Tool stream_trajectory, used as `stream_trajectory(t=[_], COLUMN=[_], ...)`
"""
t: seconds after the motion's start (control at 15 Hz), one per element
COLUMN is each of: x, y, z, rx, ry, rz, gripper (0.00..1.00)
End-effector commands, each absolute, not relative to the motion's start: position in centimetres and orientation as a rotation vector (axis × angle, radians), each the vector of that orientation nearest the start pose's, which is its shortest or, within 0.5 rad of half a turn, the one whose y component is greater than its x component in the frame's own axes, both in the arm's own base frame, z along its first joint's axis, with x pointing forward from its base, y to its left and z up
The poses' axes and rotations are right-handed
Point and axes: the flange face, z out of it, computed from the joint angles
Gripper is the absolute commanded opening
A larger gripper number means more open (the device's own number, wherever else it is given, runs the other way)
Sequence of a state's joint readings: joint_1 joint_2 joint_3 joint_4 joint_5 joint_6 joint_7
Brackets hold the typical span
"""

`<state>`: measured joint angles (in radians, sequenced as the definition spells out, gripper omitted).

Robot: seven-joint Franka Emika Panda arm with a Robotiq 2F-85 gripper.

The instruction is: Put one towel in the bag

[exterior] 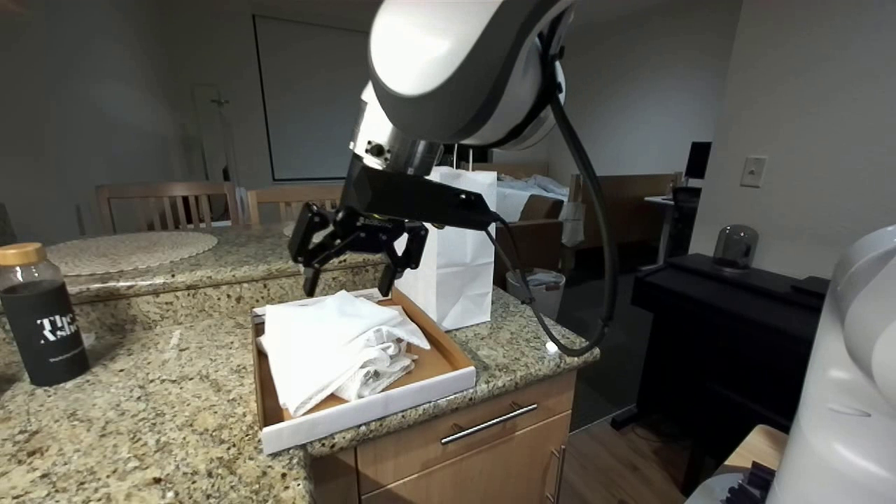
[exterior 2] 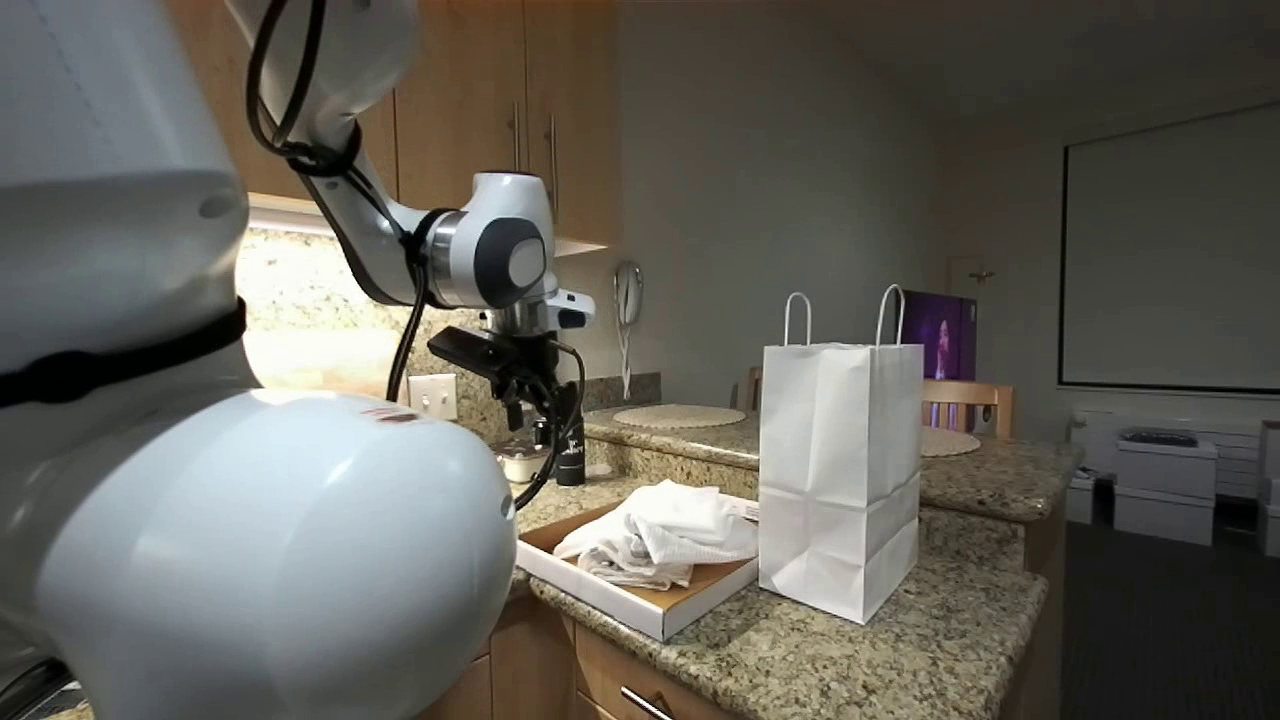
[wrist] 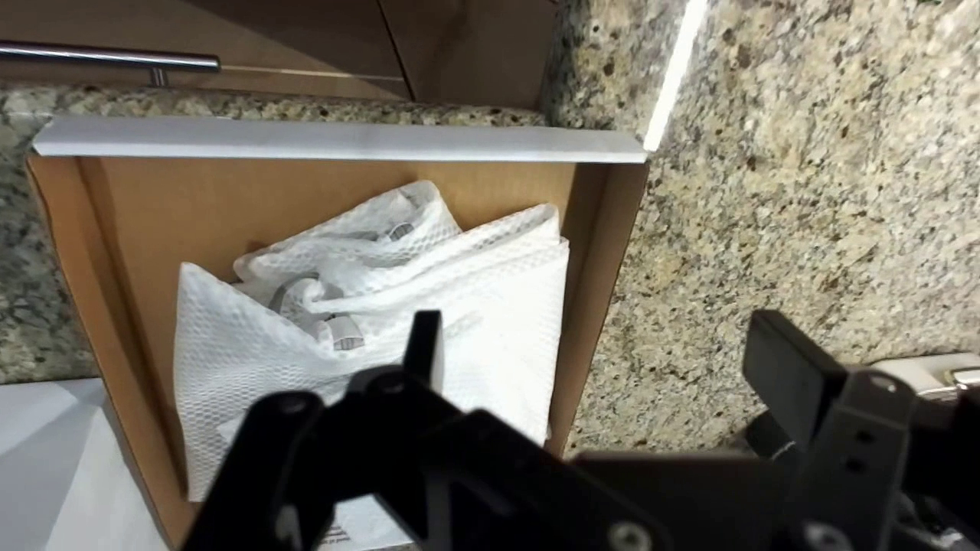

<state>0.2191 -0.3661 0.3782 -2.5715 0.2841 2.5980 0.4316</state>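
White towels lie folded and crumpled in a shallow cardboard tray; how many there are I cannot tell. They also show in an exterior view and in the wrist view. A white paper bag with two upright handles stands beside the tray on the counter; its inside is hidden. Part of it shows at the lower left of the wrist view. My gripper is open and empty above the tray's far side. In the wrist view the gripper spans the tray's side wall, one finger over the towels.
A dark bottle with a wooden lid stands on the granite counter. A raised granite ledge with a round placemat runs behind the tray. The counter's front edge and a drawer handle are close to the tray.
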Motion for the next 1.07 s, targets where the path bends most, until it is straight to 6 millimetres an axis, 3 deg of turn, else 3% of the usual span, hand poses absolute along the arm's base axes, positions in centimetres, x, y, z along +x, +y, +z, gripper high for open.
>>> stream_trajectory(t=[0.0, 0.2, 0.33, 0.6, 0.8, 0.93, 1.0], x=[39.3, 42.4, 45.5, 50.3, 53.1, 55.1, 55.6], y=[28.6, 30.4, 30.4, 31.0, 31.6, 32.3, 33.7], z=[42.7, 45.2, 46.5, 45.3, 44.4, 42.8, 41.1], rx=[-2.893, -2.899, -2.887, -2.851, -2.770, -2.731, -2.729], ry=[0.048, 0.128, 0.302, 0.651, 0.851, 0.964, 1.007], rz=[-0.519, -0.633, -0.657, -0.602, -0.658, -0.706, -0.713], gripper=[1.00, 1.00, 1.00, 1.00, 1.00, 1.00, 1.00])
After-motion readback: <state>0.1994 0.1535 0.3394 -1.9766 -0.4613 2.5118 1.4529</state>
